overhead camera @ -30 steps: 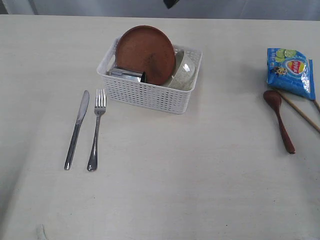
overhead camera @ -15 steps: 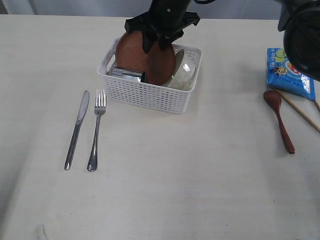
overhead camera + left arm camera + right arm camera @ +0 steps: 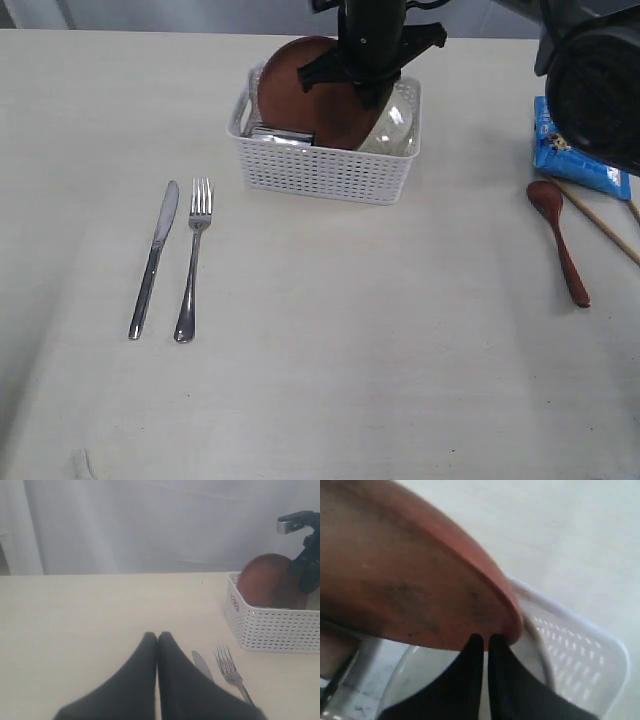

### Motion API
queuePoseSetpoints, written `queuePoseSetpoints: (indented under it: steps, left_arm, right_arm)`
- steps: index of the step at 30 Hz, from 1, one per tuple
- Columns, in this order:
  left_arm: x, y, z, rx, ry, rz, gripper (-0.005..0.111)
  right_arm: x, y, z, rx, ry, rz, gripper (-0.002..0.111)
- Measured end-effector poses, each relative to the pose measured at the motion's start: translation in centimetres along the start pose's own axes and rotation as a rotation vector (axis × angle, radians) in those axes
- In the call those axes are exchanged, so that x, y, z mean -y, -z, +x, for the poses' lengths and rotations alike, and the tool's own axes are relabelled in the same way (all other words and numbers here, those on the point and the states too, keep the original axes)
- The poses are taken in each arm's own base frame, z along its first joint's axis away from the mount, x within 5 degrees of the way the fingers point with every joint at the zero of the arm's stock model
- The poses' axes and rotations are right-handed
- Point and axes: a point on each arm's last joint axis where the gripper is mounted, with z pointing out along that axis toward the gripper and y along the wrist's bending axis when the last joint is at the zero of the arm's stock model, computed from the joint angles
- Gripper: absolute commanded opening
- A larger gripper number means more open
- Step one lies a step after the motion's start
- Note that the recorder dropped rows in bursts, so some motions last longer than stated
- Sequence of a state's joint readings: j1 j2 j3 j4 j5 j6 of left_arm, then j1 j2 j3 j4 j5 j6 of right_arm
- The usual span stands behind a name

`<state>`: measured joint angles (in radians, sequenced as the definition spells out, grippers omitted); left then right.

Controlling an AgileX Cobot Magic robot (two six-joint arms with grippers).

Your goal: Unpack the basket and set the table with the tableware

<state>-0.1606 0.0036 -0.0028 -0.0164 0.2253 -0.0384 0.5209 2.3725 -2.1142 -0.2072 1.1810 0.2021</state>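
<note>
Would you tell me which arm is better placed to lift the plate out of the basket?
Right. The right gripper is at the rim of the plate inside the basket; the left gripper hangs shut over the table, short of the basket.

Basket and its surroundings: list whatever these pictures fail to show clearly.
- Steel cup, exterior view: mostly hidden by the basket wall and the plate.
- Bowl, exterior view: largely covered by the plate and the right gripper.
- Grip, right wrist view: close and blurred; whether the fingertips pinch the plate rim is unclear.
- Chopsticks, exterior view: cut off by the frame edge.
</note>
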Motion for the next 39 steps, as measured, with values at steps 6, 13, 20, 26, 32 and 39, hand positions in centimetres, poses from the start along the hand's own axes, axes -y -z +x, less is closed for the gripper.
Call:
queuePoseSetpoints:
  steps: [6,13,20,26,32,39]
  left_arm:
    - [0.0,0.0,0.0,0.000,0.000,0.000,0.000]
    - [0.0,0.0,0.0,0.000,0.000,0.000,0.000]
    - [0.0,0.0,0.0,0.000,0.000,0.000,0.000]
    - [0.0,0.0,0.0,0.000,0.000,0.000,0.000]
    - [0.0,0.0,0.0,0.000,0.000,0.000,0.000]
    - [0.0,0.0,0.0,0.000,0.000,0.000,0.000]
  right_arm:
    - [1.7,0.0,-0.1,0.008,0.001,0.123,0.005]
    - [2.3,1.5,-1.2,0.044,-0.078,-0.028,0.005]
    - [0.1,4.5,-2.3,0.093,-0.134,-0.328,0.043]
    - [-0.2,5.0,-2.4,0.086,-0.215,-0.370,0.048]
    - [-0.3,4.9,-2.3,0.059,-0.304,-0.380,0.046]
    - [-0.7,5.1,-2.3,0.041,-0.335,-0.426,0.046]
